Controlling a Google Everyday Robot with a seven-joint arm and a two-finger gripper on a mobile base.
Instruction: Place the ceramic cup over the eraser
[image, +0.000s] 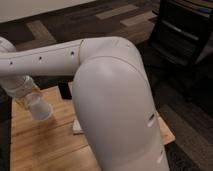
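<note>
White ceramic cup clamped between fingers over table's left.

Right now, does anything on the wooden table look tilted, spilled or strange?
Only the ceramic cup stands out: it is tilted, not upright, gripped by the shut end effector over the wooden table, at the left of the view. No spill or damage shows.

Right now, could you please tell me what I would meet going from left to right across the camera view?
Gripper at the far left, shut on the next item → ceramic cup → eraser → pale grey pad → arm's white elbow → black office chair.
</note>
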